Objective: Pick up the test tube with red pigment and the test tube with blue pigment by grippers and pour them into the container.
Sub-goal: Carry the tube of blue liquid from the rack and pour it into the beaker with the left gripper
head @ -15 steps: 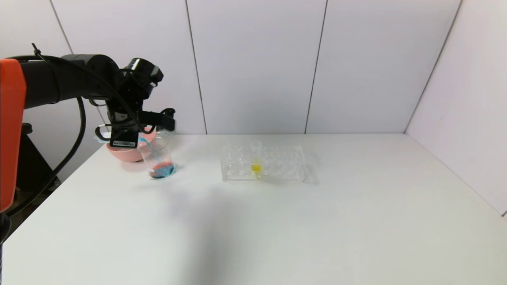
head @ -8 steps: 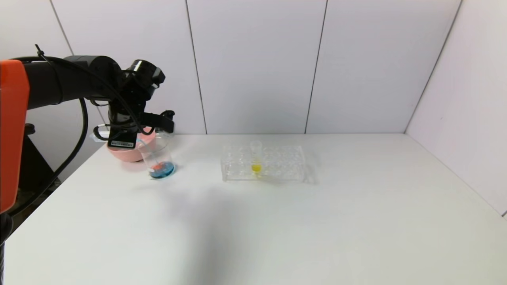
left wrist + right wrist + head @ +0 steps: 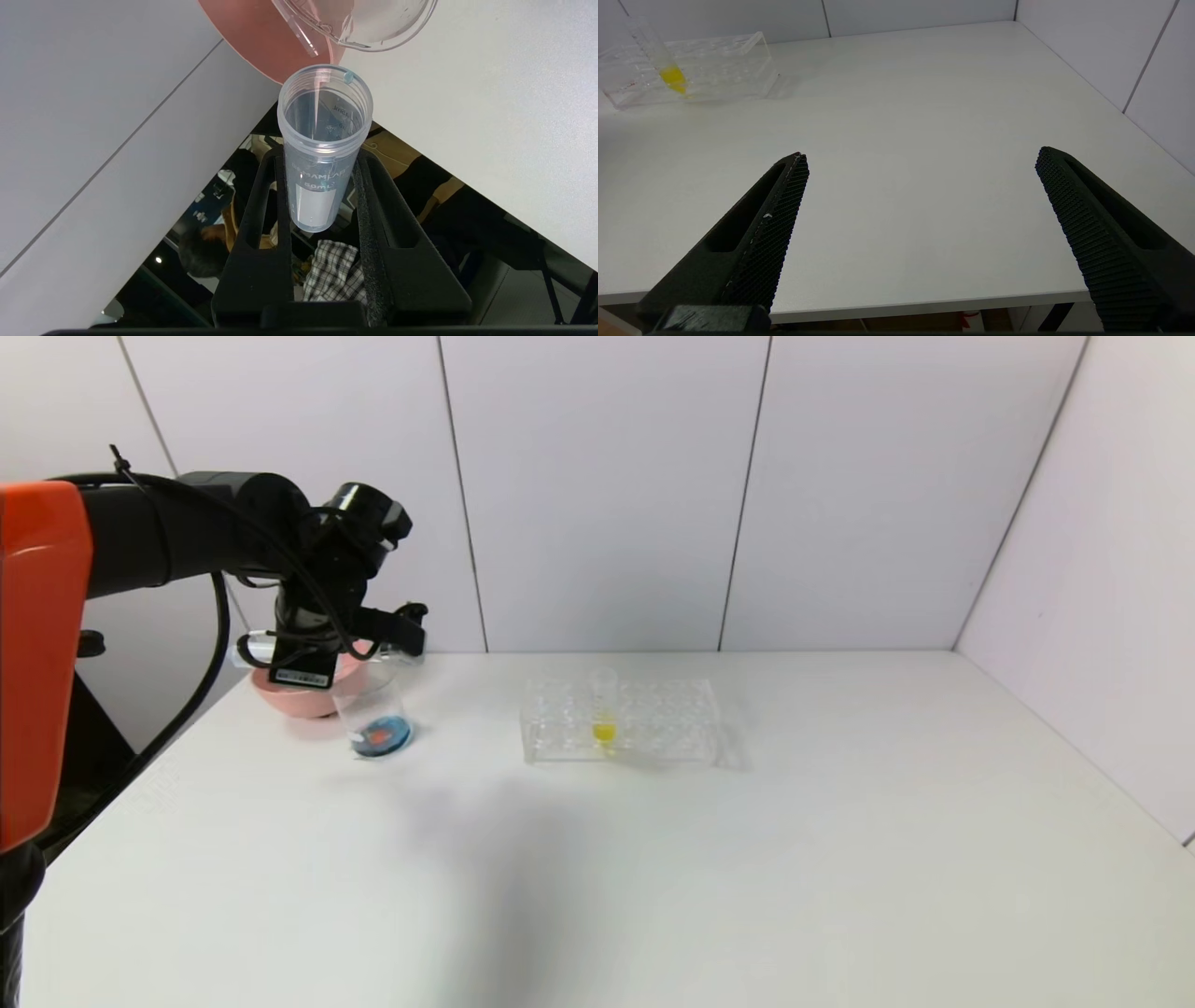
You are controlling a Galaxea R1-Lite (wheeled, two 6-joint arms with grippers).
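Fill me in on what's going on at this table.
The left gripper holds a tipped, emptied clear tube above the beaker, beside the pink bowl. Blue and red pigment already sit in the beaker's bottom. The rack holds just the yellow tube. The right gripper hangs open over bare table, idle.

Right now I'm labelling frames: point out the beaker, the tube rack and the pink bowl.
Beaker (image 3: 376, 719), head view, lower glass wall.
Tube rack (image 3: 667, 721), head view, clear front wall.
Pink bowl (image 3: 291, 698), head view, outer side.
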